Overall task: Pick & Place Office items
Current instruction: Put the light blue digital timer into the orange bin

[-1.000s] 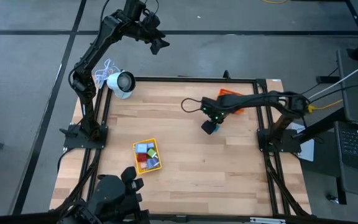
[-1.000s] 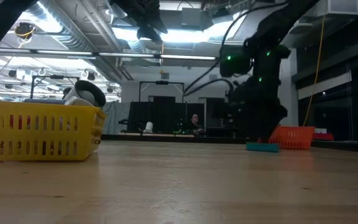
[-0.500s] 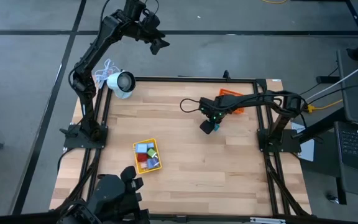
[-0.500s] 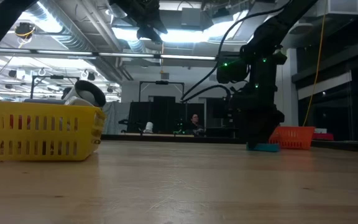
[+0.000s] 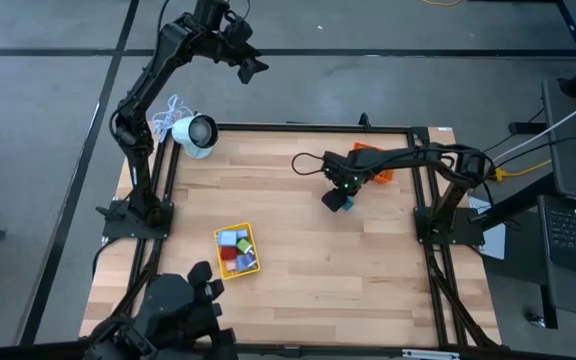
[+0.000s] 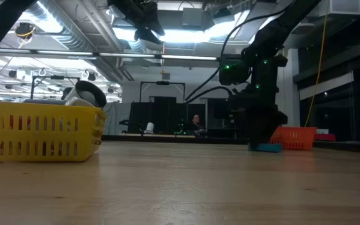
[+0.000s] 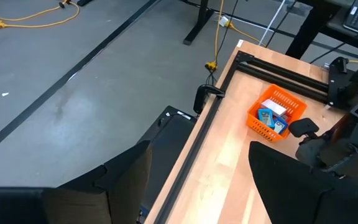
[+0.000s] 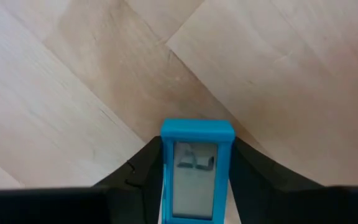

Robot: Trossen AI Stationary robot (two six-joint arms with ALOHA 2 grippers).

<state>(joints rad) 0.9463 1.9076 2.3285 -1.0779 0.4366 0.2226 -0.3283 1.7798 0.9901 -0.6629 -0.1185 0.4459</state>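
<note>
A small blue blocky piece with a grey window (image 8: 196,167) lies flat on the wood in front of the orange tray (image 5: 376,160); the low view shows it as a teal slab (image 6: 265,148) on the table top. My right gripper (image 5: 337,200) points down over it, its fingers on either side of the piece. My left gripper (image 5: 251,68) hangs high beyond the table's far-left corner, open (image 7: 197,180). Several more coloured pieces sit in the yellow tray (image 5: 236,250) and in the orange tray (image 7: 276,114). My right gripper has the blue piece's two long sides (image 8: 166,177) between its fingers (image 8: 143,171), coming from above and pointing down. The fingers lie along the piece's length. The piece rests flat on the table, its far end sticking out past the fingertips.
A white round device with a cord (image 5: 195,133) sits at the table's far-left corner. The yellow tray (image 6: 39,131) stands near the near-left part of the table. Bare wood (image 5: 368,270) lies between the trays. A black frame rims the table (image 5: 298,127).
My right gripper has come down over the blue piece, which has stayed flat on the table. My left arm has shifted slightly at its high post.
</note>
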